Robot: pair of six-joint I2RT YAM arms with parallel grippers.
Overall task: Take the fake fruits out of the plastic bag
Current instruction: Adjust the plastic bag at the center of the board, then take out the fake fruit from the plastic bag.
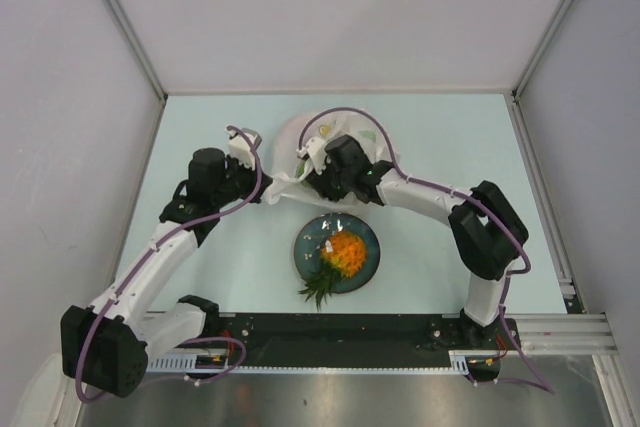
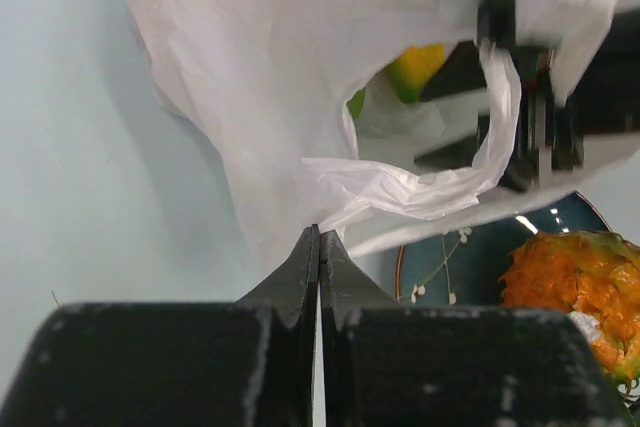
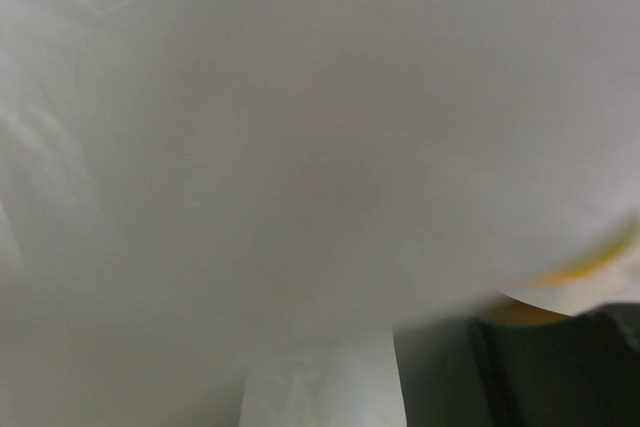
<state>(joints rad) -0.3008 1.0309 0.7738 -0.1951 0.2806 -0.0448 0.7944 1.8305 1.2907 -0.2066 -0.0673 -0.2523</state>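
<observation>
The bag [image 1: 288, 142] lies at the upper centre of the top view. In its mouth I see a yellow fruit [image 2: 422, 65] and something green. The pineapple [image 1: 346, 252] is out, on the plate [image 1: 368, 232] just below. The left gripper [image 2: 318, 237] is pinched together on the bag's edge and holds the mouth open. The right gripper [image 2: 435, 112] reaches into the opening, and its fingers seem apart. I judge that another fruit is being fetched; the next move is to close on the yellow fruit without catching plastic.

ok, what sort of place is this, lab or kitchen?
Probably a lab test cell: pale table walled by plain grey panels, black mounting rail at its edge, toy pineapple on a plate.
</observation>
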